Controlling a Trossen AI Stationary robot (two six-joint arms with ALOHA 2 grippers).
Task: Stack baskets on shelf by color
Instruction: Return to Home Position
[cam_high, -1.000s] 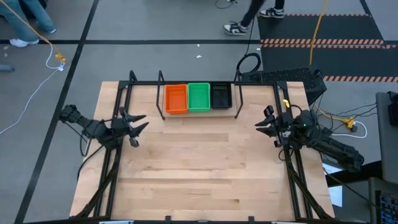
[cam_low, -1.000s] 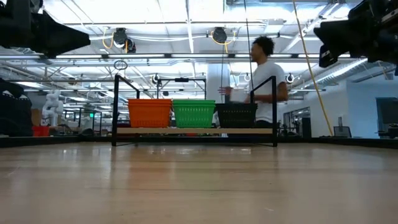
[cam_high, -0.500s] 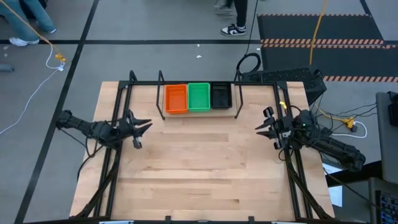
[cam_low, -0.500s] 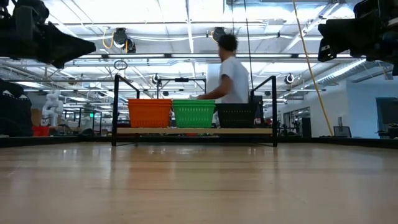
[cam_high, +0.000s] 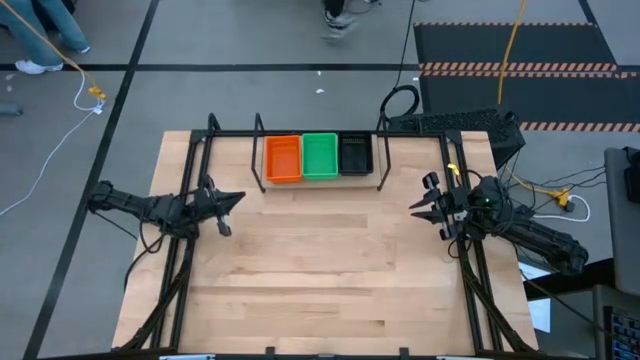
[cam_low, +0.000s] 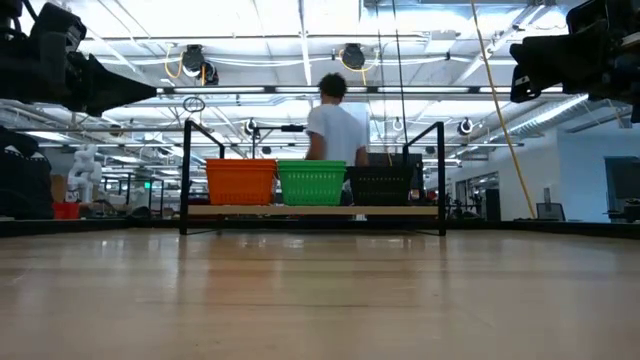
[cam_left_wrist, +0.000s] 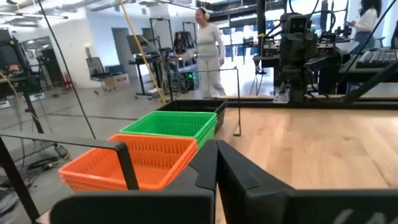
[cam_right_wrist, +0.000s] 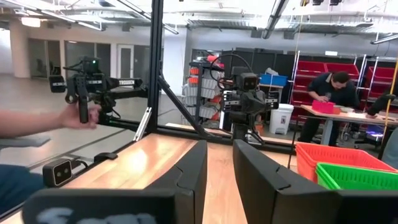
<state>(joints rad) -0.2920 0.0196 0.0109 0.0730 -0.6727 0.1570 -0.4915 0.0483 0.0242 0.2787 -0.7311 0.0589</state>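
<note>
On the tabletop (cam_high: 320, 270), basket stacks (cam_high: 319, 156) are sitting colour-sorted on the far-edge shelf (cam_low: 312, 211), both released pincers (cam_high: 222, 207) (cam_high: 428, 205) idling at the side edges.

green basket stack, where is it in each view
High: green basket stack, middle of the shelf.
Low: centre, between orange and black.
Left wrist: mid-left, behind the orange stack.
Right wrist: bottom right corner.
Shared landmark: orange stack beside it.

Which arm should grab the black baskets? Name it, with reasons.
Right. The black baskets sit at the shelf's right end, nearer the right gripper; the left gripper is nearer the orange baskets.
</note>
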